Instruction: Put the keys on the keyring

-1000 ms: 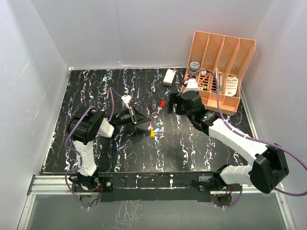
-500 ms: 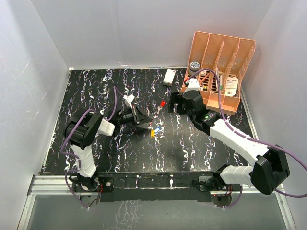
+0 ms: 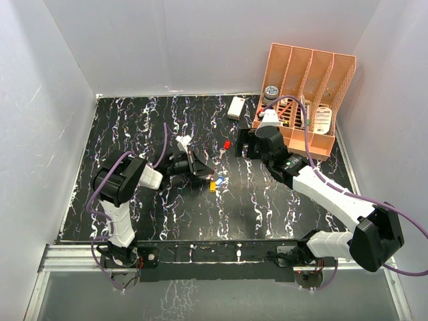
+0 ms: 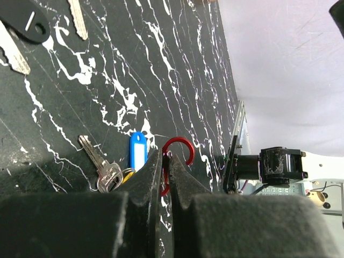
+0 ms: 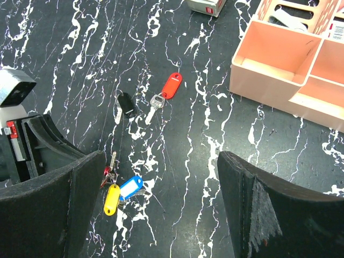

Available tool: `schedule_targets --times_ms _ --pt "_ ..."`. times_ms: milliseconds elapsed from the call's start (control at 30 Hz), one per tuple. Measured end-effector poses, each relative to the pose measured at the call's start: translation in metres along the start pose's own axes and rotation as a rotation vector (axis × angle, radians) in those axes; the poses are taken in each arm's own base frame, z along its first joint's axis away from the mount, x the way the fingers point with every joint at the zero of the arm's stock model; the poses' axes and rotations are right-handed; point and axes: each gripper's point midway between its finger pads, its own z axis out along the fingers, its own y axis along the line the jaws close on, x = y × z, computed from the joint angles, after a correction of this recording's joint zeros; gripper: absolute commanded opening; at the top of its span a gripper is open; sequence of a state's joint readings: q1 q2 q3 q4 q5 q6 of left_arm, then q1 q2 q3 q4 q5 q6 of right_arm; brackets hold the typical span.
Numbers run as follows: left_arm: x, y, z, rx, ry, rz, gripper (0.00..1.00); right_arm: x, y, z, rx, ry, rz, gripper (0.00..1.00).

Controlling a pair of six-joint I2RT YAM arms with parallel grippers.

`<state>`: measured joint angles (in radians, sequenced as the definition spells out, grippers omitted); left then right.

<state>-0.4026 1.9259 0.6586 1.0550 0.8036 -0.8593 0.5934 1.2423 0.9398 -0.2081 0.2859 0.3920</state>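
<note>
Left gripper (image 4: 167,157): clenched on the keyring (image 4: 180,140); the thin red loop is pinched between the two fingertips, and its curved end sticks out past them, low over the table (image 3: 127,127).

Keys relative to the left gripper:
- blue-tagged key (image 4: 138,151): just beside the fingertips, on the left of the wrist view; it lies flat;
- yellow-tagged key (image 5: 112,199): in the same small cluster, touching or overlapping the blue one; in the left wrist view its tag is mostly hidden behind the finger, but its metal key is in plain view;
- black-tagged key (image 4: 26,21): well ahead of the fingers, apart from the cluster;
- red-tagged key (image 5: 172,85): further still, beside the black one.

Right gripper (image 5: 161,161): released; the jaws are spread wide with nothing between them; it hangs above the table. Seen from it, the red-tagged and black-tagged keys lie ahead of the gap; the blue and yellow cluster lies just inside the finger on the left of its view; the left gripper stands beyond that finger.

Surroundings: the white box (image 3: 235,107) lies far ahead of both grippers, near the back wall; the orange organiser (image 3: 309,87) stands ahead and to the right of the right gripper; neither lies between the keys and the keyring.
</note>
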Motion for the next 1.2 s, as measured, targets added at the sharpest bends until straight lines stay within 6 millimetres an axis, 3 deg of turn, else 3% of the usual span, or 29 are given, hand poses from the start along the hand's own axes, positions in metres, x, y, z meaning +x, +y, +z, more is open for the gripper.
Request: schedule_targets --times_ms 1200 --pt "0.014 0.013 0.005 -0.070 0.084 -0.027 0.00 -0.004 -0.006 0.000 0.012 -0.009 0.009 0.85"
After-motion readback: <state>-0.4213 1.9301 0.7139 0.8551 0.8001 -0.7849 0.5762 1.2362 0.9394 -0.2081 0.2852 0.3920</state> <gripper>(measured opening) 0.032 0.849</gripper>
